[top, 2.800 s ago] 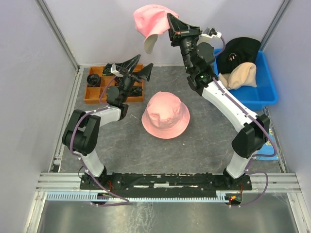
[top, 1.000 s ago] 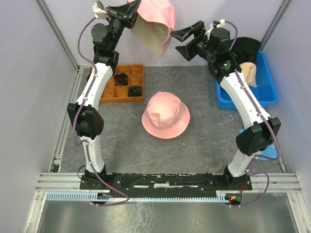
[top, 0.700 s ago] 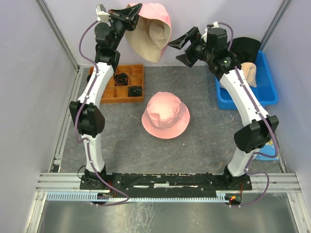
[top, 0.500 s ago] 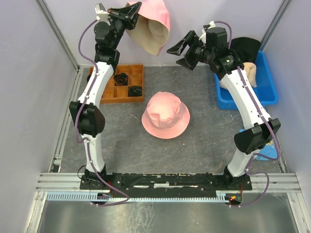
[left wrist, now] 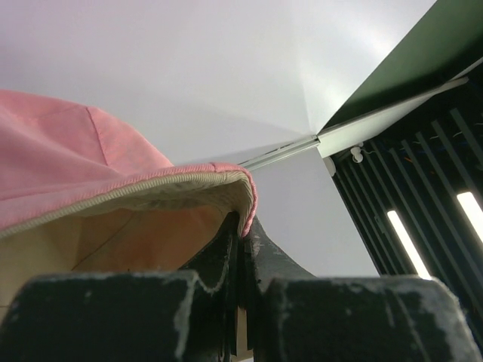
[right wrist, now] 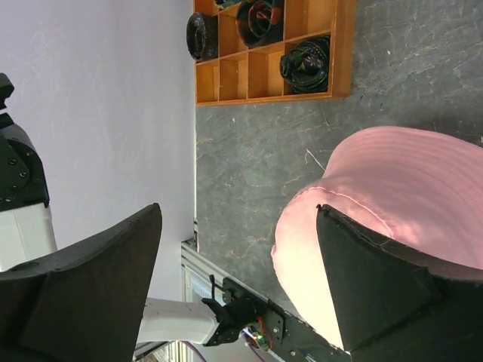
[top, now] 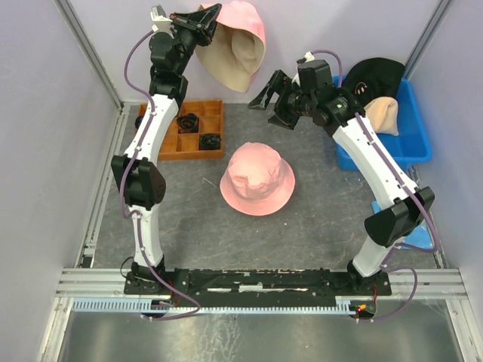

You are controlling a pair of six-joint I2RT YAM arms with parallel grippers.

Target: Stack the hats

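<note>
The left arm [top: 148,128] was raised almost straight up at the back, and its end effector [top: 211,13] was clamped tight on the brim of the pink hat [top: 245,16]. The right arm [top: 371,154] was extended upward and bent inward at the wrist. Its end effector [top: 266,111] was spread wide with nothing held, fingers angled down and leftward.

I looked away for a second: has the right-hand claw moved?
Yes. The right gripper, open, has shifted down in the overhead view, toward the pink hat lying flat.
</note>
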